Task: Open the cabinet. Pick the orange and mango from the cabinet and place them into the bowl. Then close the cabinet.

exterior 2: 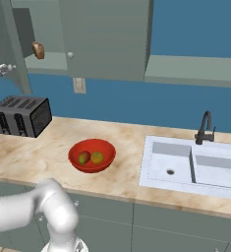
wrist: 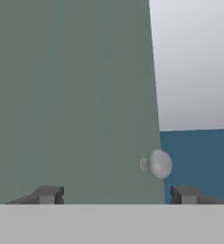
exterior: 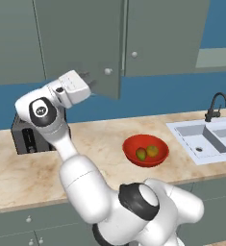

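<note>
In the left base view the glossy red bowl [exterior: 145, 150] sits on the marble counter [exterior: 100, 139], holding the small orange-yellow orange [exterior: 153, 151] and, touching it at nine o'clock, the green-red oval mango [exterior: 141, 154]. Beyond, the two-finger gripper [exterior: 91, 80] stands with jaws apart (empty) beside the grey-green cabinet [exterior: 85, 38] door's round pale knob [wrist: 158, 164], at nine o'clock of it.

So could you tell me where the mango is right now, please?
The mango lies in the red bowl on the counter, touching the orange on its left in both base views, between toaster and sink.
</note>
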